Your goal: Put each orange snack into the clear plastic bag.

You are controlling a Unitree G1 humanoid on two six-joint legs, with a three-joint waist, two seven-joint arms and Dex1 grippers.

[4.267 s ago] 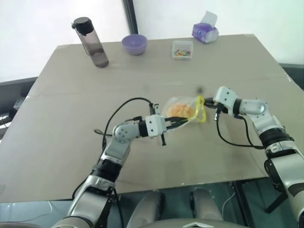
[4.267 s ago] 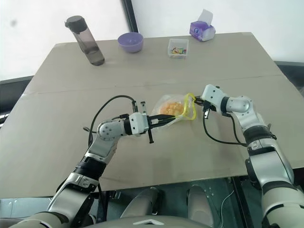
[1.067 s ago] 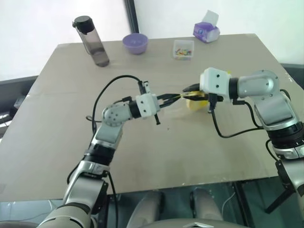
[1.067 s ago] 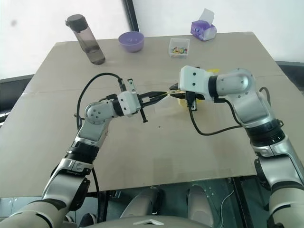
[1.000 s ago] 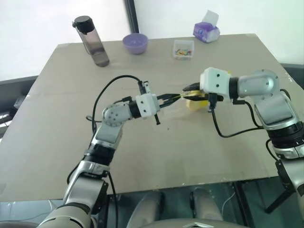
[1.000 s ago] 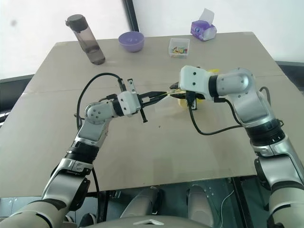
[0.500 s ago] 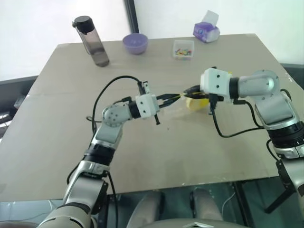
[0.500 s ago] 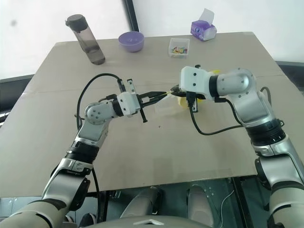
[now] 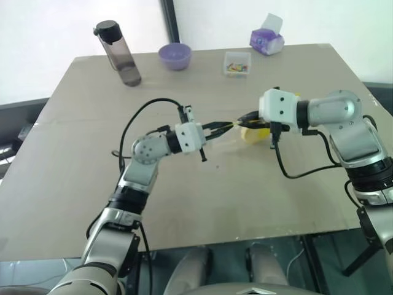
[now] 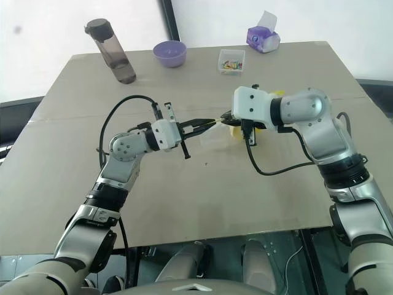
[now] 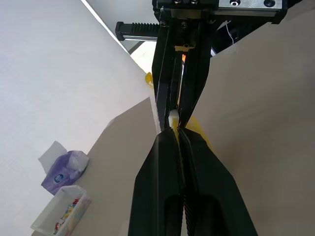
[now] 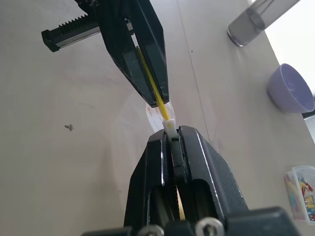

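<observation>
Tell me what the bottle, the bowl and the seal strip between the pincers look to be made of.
Bottle: smoky see-through plastic, likely, with a matte black cap. Bowl: opaque lilac plastic or ceramic, smooth; which one is unclear. Seal strip: thin yellow flexible plastic, pulled taut between the left pincer and the right pincer.

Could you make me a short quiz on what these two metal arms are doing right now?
1. True or false: both sets of fingers are shut on the yellow seal strip of the clear plastic bag.
2. What stands nearest the purple bowl: A) dark bottle, B) tissue pack?
3. What is held above the table?

Key: 1 true; 2 A; 3 the clear plastic bag, pinched between the left gripper and the right gripper.
</observation>
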